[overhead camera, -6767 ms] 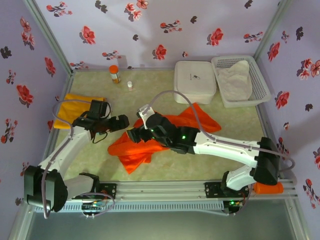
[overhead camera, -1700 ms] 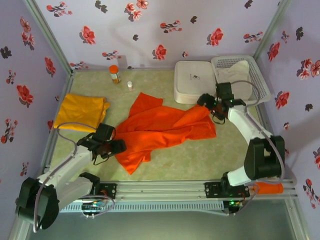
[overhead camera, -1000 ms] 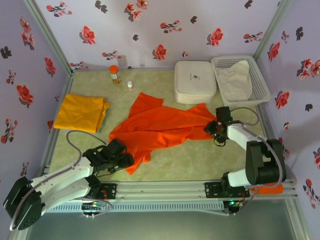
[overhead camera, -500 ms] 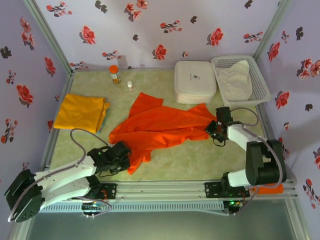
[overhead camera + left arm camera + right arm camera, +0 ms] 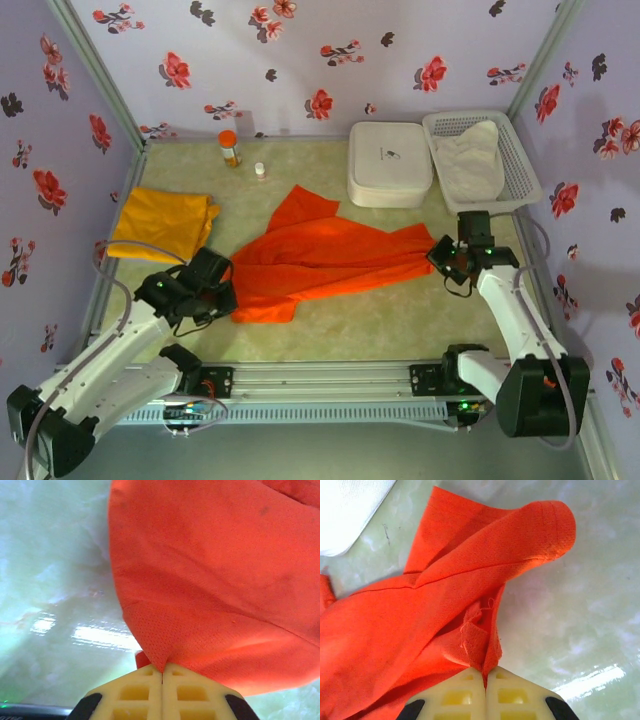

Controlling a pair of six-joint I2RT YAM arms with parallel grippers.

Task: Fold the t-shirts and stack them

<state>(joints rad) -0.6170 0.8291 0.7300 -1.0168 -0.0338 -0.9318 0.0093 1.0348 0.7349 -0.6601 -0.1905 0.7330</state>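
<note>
My left gripper (image 5: 162, 672) is clamped on the red tee (image 5: 330, 260) at its near-left corner; right gripper (image 5: 485, 672) pinches its right end; yellow tee (image 5: 160, 222) lies left.

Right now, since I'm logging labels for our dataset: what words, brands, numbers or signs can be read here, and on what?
No text here is readable.
White box: a small dark mark on its lid, too small to read.
Orange bottle: too small to tell whether it bears any label.
Orange-red t-shirt and yellow t-shirt: plain, no print showing.
</note>
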